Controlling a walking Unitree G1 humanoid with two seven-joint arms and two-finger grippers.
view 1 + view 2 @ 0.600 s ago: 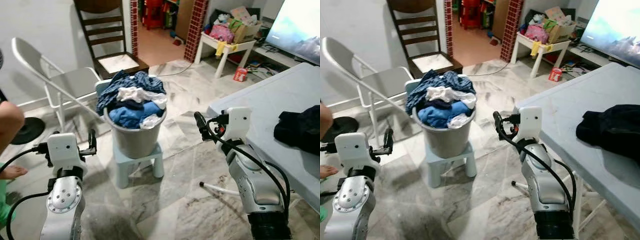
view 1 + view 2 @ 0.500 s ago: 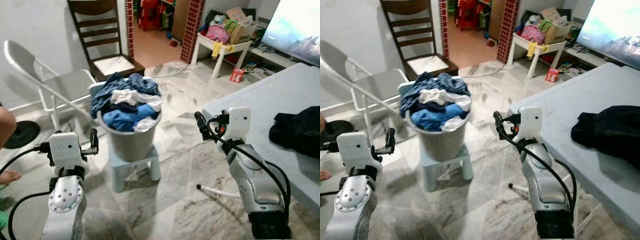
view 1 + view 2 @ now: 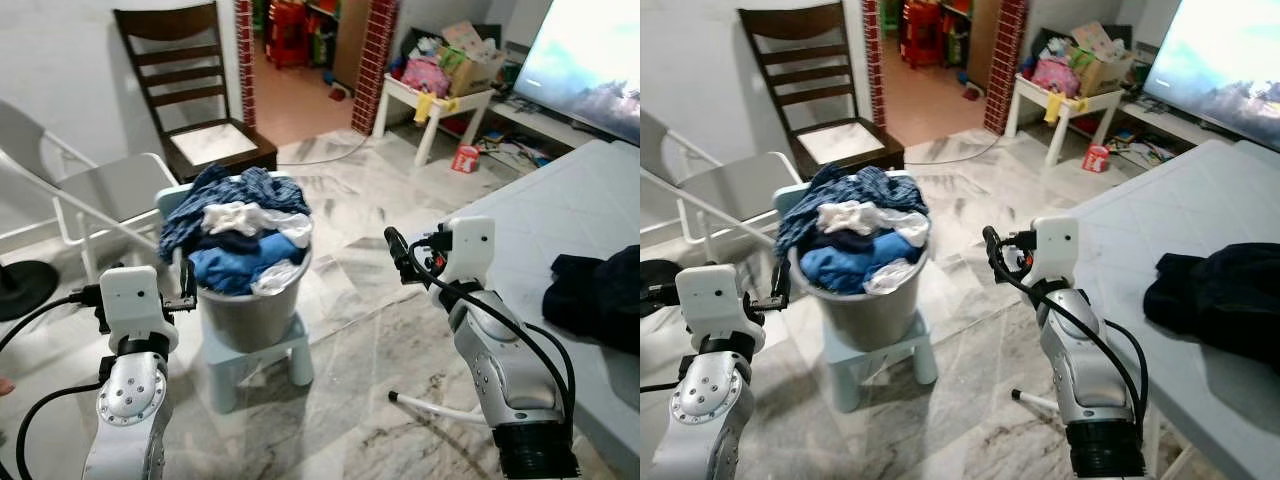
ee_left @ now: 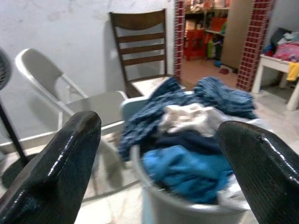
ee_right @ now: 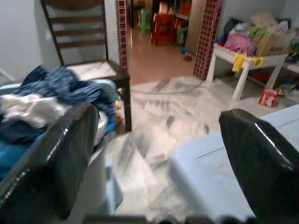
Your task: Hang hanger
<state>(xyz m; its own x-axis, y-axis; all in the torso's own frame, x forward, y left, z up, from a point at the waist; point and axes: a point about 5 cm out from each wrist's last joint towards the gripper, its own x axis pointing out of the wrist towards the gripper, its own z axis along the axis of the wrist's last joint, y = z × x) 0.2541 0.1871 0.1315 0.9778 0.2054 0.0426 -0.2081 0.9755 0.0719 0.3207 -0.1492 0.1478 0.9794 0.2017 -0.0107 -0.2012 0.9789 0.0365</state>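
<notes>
No hanger can be made out anywhere, so its place and look cannot be told. The nearest likely source is the grey bucket [image 3: 250,310], left of centre in the head views, heaped with blue, navy and white clothes [image 3: 240,225] and standing on a pale blue stool [image 3: 262,358]. Against half a second ago the whole scene has slid: the bucket sits lower and further left, the desk [image 3: 580,215] at right has drawn in, while both arms keep their pose. That reads as the robot walking or turning, so the task seems at its approach stage. The left end effector [image 3: 186,283] hovers just beside the bucket, fingers [image 4: 70,154] spread wide, holding nothing. The right end effector [image 3: 397,255], at centre, is likewise wide open and empty. A dark garment [image 3: 595,295] lies on the desk at right. Two chairs [image 3: 195,95] stand at upper left.
</notes>
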